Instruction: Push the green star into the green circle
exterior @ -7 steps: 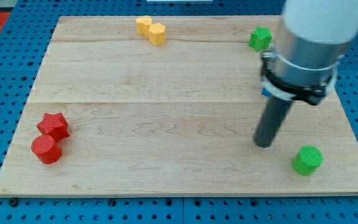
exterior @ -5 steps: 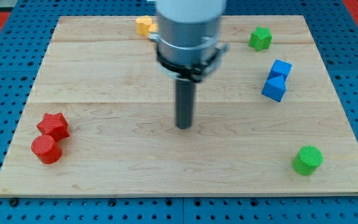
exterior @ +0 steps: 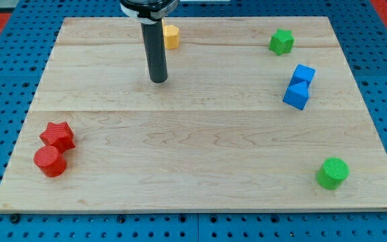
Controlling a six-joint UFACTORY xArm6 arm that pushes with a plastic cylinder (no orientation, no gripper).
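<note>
The green star [exterior: 281, 42] lies near the view's top right on the wooden board [exterior: 193, 161]. The green circle [exterior: 332, 173] sits near the view's bottom right, far below the star. My tip [exterior: 158, 80] rests on the board in the upper left-centre, far to the left of the star and far from the circle. It touches no block.
A yellow block [exterior: 171, 36] sits just right of the rod near the top edge; a second yellow block is hidden behind the rod. Two blue blocks [exterior: 299, 86] lie at the right between star and circle. A red star [exterior: 58, 135] and red circle [exterior: 50, 161] sit at the left.
My tip has swept from the right side near the green circle, across the middle, up and left to the upper left-centre. No block has moved.
</note>
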